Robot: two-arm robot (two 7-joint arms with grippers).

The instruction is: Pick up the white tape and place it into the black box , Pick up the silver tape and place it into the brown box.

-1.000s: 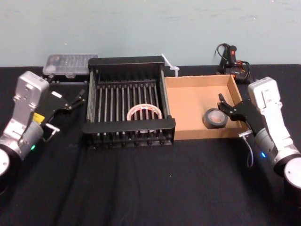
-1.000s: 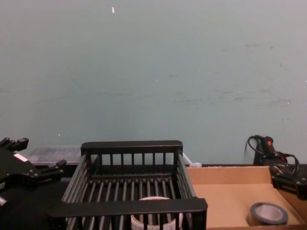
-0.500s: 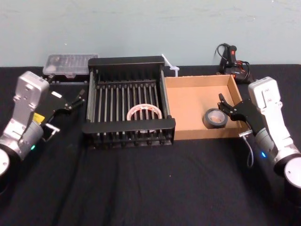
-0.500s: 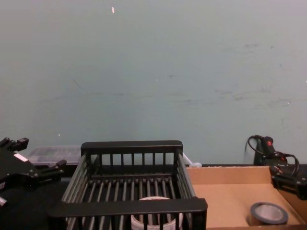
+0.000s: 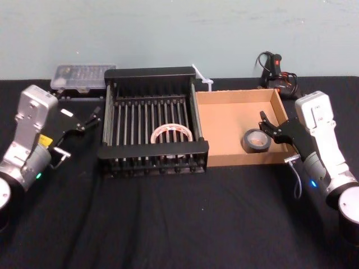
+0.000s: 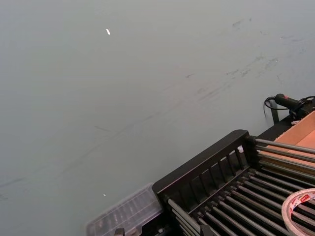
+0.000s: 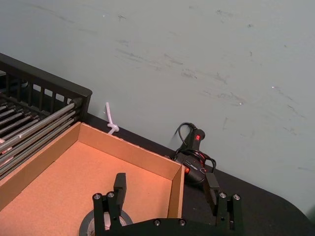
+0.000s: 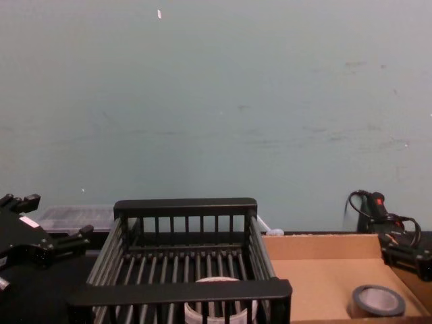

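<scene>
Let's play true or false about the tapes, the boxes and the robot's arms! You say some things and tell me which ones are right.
1. The white tape lies inside the black box. True.
2. The silver tape is in the black box too. False: it lies inside the brown box.
3. The right end effector is open and holds nothing. True.
4. The left end effector is squeezing the white tape. False: it is open, out to the left of the black box, holding nothing.
5. The brown box stands right beside the black box, on its right. True.
</scene>
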